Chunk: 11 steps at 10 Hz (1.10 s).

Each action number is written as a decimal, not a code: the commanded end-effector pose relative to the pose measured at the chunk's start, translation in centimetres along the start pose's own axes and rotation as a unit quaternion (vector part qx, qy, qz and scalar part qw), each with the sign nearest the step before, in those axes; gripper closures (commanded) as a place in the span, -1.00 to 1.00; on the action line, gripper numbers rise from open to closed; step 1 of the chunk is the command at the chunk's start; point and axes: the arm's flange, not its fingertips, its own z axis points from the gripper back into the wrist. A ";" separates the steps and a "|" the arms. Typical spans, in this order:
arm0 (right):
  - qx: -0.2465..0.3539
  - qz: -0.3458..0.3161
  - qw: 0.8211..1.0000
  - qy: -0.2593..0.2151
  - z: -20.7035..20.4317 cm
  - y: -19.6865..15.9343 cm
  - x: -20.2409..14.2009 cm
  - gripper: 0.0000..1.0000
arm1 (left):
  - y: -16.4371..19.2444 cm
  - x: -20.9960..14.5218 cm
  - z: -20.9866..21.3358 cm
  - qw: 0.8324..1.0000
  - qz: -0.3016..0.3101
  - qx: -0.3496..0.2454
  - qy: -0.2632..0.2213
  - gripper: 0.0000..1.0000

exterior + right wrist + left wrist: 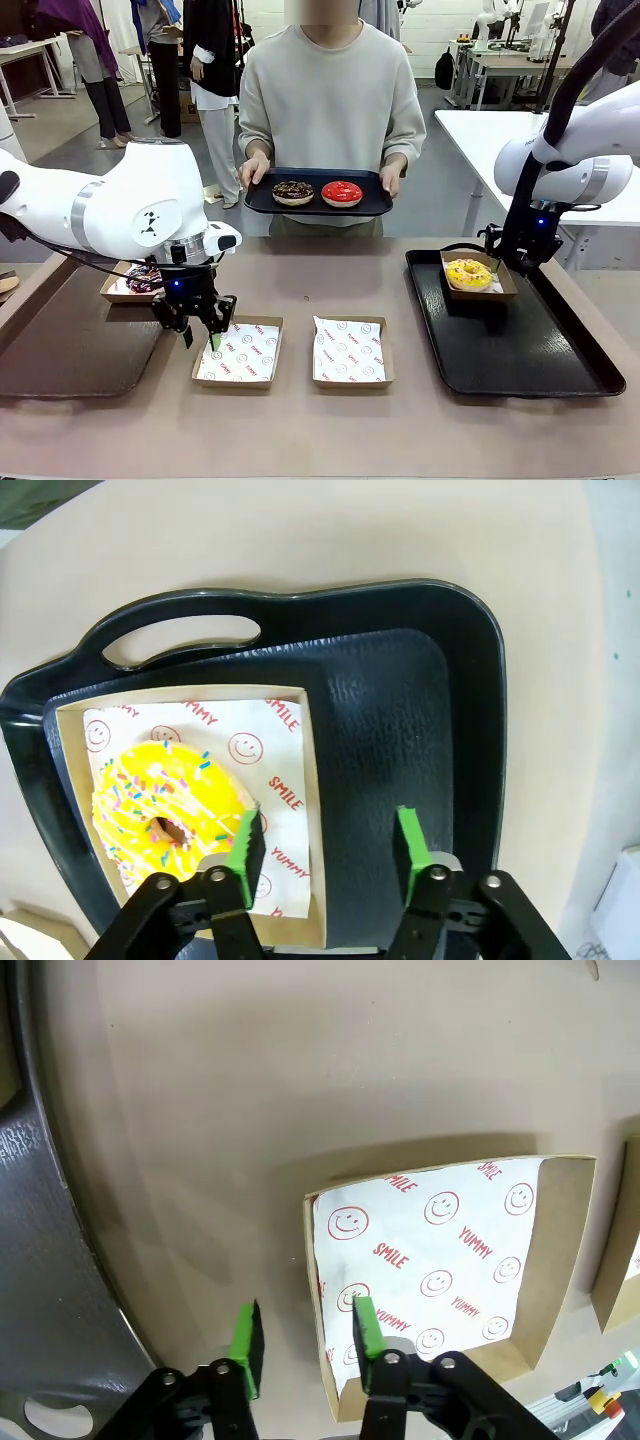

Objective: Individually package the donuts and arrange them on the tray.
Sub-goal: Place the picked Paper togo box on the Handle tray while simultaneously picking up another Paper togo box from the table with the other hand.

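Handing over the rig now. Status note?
Left end effector: open, straddling the near-left empty box's wall, not clamped.
Right end effector: open, empty, over the table tray.
Done: yellow donut boxed on that tray; purple-pink donut in a box behind the left arm.
Left: chocolate donut and red donut unboxed on the person's tray; second empty box waiting; boxes to move onto the table tray.

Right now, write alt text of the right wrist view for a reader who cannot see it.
A yellow sprinkled donut sits in a paper-lined cardboard box at one end of a black tray, next to its handle. The right gripper hangs open above, one green pad by the donut's edge, the other over bare tray.
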 end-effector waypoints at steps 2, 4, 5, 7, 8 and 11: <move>0.019 0.006 1.000 -0.001 0.4 -0.2 0.3 -1.00 | -0.2 0.7 -0.2 1.000 0.010 0.001 0.009 1.00; 0.021 0.010 1.000 -0.005 0.5 -0.2 0.0 -1.00 | -0.3 0.8 -0.4 1.000 0.010 -0.001 0.014 1.00; 0.023 0.009 1.000 -0.006 0.6 -0.2 -0.1 -1.00 | -0.3 0.9 -0.4 1.000 0.012 -0.002 0.015 1.00; 0.028 0.013 1.000 0.000 1.1 -0.2 -0.6 -1.00 | -0.3 0.9 -0.2 1.000 0.017 0.000 0.002 1.00; 0.043 0.006 0.999 0.019 1.8 -0.2 -1.4 -1.00 | -0.2 0.7 0.1 1.000 0.017 -0.003 0.002 1.00; 0.192 0.036 0.979 0.057 6.8 -3.2 -6.9 -1.00 | 0.0 0.4 5.2 0.999 0.014 -0.048 -0.022 1.00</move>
